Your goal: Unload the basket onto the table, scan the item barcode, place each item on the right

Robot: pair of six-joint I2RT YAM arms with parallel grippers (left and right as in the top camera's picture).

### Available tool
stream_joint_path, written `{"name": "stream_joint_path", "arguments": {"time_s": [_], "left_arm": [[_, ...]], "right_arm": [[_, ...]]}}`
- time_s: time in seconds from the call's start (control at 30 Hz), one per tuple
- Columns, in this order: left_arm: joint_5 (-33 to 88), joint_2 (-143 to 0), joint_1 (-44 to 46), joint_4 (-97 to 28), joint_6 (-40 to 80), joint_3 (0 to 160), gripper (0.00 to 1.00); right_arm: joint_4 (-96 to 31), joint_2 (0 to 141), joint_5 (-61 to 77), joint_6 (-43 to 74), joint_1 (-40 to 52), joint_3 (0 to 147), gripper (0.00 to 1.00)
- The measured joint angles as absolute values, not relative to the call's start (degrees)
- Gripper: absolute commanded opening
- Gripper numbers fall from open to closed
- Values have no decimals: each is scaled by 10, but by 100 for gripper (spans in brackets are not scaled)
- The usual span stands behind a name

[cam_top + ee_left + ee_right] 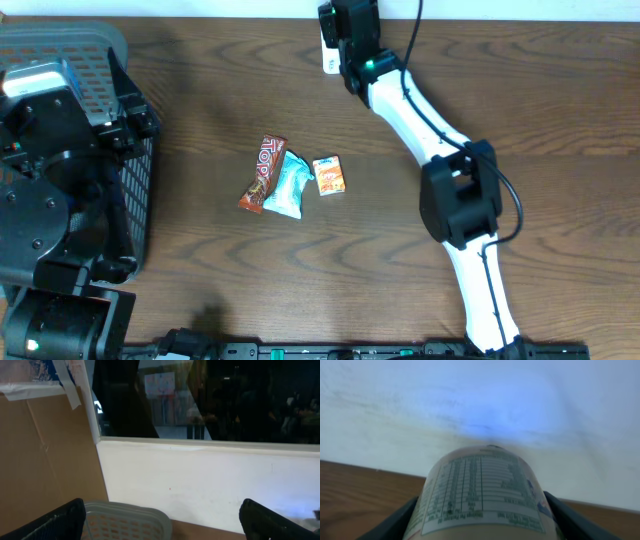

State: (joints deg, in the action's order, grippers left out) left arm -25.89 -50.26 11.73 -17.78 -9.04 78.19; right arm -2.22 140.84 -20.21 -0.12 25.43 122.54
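Note:
The item is a pale rounded container (480, 495) with a printed nutrition label facing the camera. My right gripper (482, 512) is shut on it, one black finger on each side. In the overhead view the right arm reaches to the far edge of the table, where the gripper (337, 45) holds the white container (329, 52) close to the white wall. A bluish glow lies on the wall (485, 425) just above the container. No barcode shows in any view. My left gripper (165, 527) stands wide open with nothing in it, above the grey basket (125, 520) at the left.
A grey mesh basket (95, 50) sits at the table's left edge under the left arm. Mid-table lie a red-brown chocolate bar (264, 172), a light blue packet (287, 186) and a small orange box (329, 175). A cardboard sheet (45, 455) leans by the wall.

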Motion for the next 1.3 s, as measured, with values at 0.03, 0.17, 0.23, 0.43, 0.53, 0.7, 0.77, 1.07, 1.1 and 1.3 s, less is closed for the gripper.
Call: {"name": "stream_joint_path", "arguments": {"time_s": [0.03, 0.17, 0.23, 0.43, 0.53, 0.7, 0.77, 1.07, 1.1, 1.3], "left_arm": [[-259, -503, 117, -178, -90, 782, 98], [-259, -505, 117, -178, -90, 782, 98], [-259, -507, 117, -179, -90, 782, 98], [-259, -517, 117, -179, -90, 782, 98], [-259, -523, 117, -180, -90, 782, 98], [-259, -525, 117, -178, -90, 782, 98], [-259, -524, 117, -178, -90, 782, 98], [-259, -520, 117, -178, -90, 782, 98], [-259, -520, 117, -178, -90, 782, 98], [-259, -520, 117, -177, -90, 782, 98]], "right_arm": [[-4, 1418, -203, -10, 254, 1225, 53], [39, 1447, -213, -32, 254, 1225, 53], [42, 1456, -220, -37, 254, 1225, 53], [46, 1463, -230, -44, 254, 1224, 55], [37, 1463, -232, -45, 254, 1224, 53], [-56, 1450, -239, -47, 254, 1223, 59], [-120, 1429, -240, -46, 254, 1220, 57], [-478, 1229, -255, 54, 210, 1219, 51], [-517, 1206, -256, 73, 192, 1220, 51], [-689, 1152, -260, 156, 59, 1227, 52]]}}
